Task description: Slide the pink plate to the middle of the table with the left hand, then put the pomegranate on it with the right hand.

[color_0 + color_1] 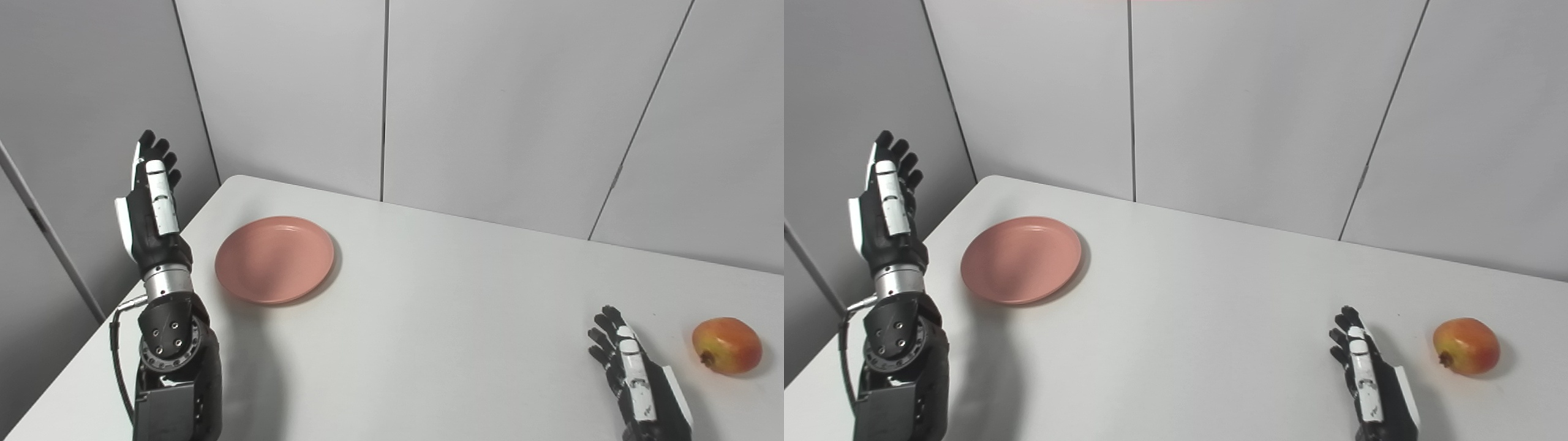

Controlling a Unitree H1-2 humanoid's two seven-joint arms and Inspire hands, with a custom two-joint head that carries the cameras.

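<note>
We see the white desk [1213, 306] with the pink plate [1021, 259] at far left, empty. Left hand [885, 202] raised upright off the desk's left edge, fingers [897, 150] straight and apart, holding nothing, near the plate but not touching. Right hand [1369, 376] low at near right, fingers spread, empty. Pomegranate [1466, 345] just right of it, apart, on the desk.

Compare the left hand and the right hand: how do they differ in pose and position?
The left hand is raised, fingers pointing up, beside the pink plate; the right hand is low over the table, next to the pomegranate. Both are open and hold nothing.
</note>
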